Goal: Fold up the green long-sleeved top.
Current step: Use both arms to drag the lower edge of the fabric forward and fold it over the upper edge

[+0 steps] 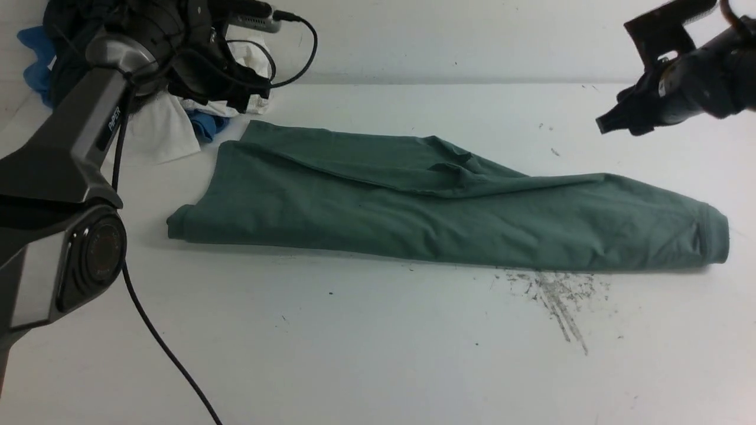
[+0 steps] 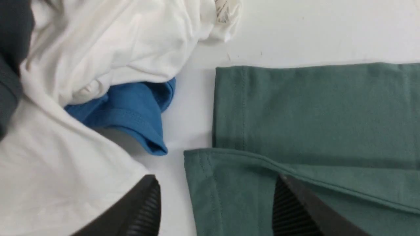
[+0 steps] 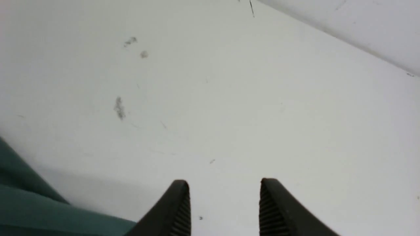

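White scuffed counter (image 1: 378, 354) is carrying the muted sage-green long-sleeved knit top (image 1: 449, 212), lying folded lengthwise across its middle. Left claw (image 2: 216, 196) is hanging wide and empty over the top's hemmed corner, near a crumpled white garment (image 2: 98, 49) and a blue garment (image 2: 131, 114). Right claw (image 3: 224, 186) is hovering parted, empty, above the counter.

Front view, 11 o'clock: left arm (image 1: 65, 147), cables (image 1: 295, 59) cover most of garment pile (image 1: 165, 130); arm's far end lost in dark clutter. 2 o'clock: right arm (image 1: 703, 77) cut by frame edge. Wrist views: left gripper (image 2: 216, 182), right gripper (image 3: 223, 183) show fingertips only; green long-sleeved top (image 2: 311, 108) runs out of frame. Label (image 2: 224, 11) on white garment (image 2: 108, 42) unreadable.
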### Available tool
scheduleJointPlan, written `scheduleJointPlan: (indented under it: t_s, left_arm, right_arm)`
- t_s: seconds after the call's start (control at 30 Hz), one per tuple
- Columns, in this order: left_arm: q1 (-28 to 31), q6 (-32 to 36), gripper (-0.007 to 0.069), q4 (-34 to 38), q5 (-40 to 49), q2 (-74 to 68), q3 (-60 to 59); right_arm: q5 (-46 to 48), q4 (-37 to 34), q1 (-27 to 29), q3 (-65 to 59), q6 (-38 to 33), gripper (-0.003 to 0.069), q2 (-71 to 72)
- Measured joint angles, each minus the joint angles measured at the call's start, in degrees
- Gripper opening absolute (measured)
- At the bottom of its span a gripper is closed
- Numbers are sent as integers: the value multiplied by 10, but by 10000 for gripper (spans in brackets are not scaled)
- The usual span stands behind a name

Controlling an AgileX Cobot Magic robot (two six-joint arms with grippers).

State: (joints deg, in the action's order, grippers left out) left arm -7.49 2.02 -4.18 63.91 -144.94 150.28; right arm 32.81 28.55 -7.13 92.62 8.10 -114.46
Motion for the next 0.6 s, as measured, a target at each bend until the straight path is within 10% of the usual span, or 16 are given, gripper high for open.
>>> scheduleJointPlan:
  t_s: [0.13, 0.4, 0.6]
  left_arm:
    - [-15, 17, 308, 45, 63, -1, 4]
    - [-68, 130, 20, 207, 70, -50, 2]
    - [-90, 146, -8, 217, 70, -67, 1]
  right_arm:
    - [48, -179, -47, 2, -173, 42, 3]
    - [161, -591, -74, 36, -563, -13, -97]
    - [137, -678, -74, 123, -609, -14, -193]
